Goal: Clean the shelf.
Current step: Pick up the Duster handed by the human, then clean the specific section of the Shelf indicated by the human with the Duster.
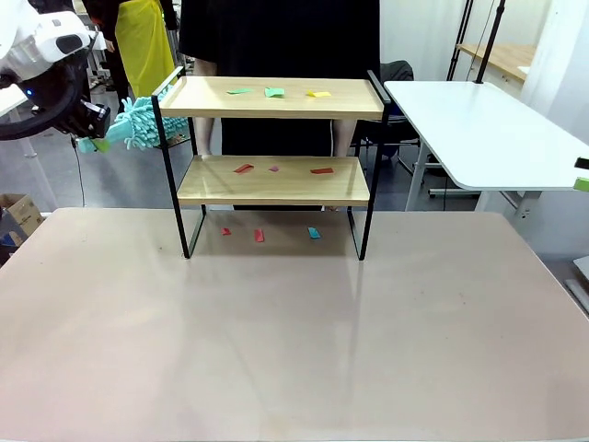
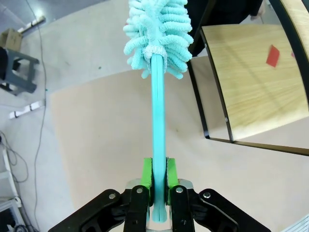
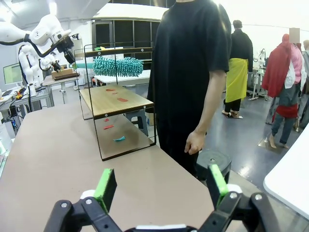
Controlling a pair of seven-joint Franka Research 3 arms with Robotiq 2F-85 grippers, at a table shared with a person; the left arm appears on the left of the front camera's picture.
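Observation:
The shelf (image 1: 350,98) stands at the far middle of the table, two wooden boards in a black frame. Small paper scraps lie on its top board (image 1: 274,92), on its lower board (image 1: 243,168) and on the table beneath it (image 1: 259,236). My left gripper (image 1: 97,124) hangs left of the shelf at top-board height, shut on the handle of a teal fluffy duster (image 1: 140,125). The duster's head points at the shelf's left rail. In the left wrist view the green pads (image 2: 147,175) clamp the handle (image 2: 158,121), with the lower board (image 2: 246,87) to the right. My right gripper (image 3: 161,186) is open and holds nothing.
A person in a black shirt (image 1: 276,37) stands right behind the shelf, one hand (image 3: 195,143) hanging. A white side table (image 1: 479,129) sits at the right. The near table surface (image 1: 294,341) is bare. Other people stand farther off.

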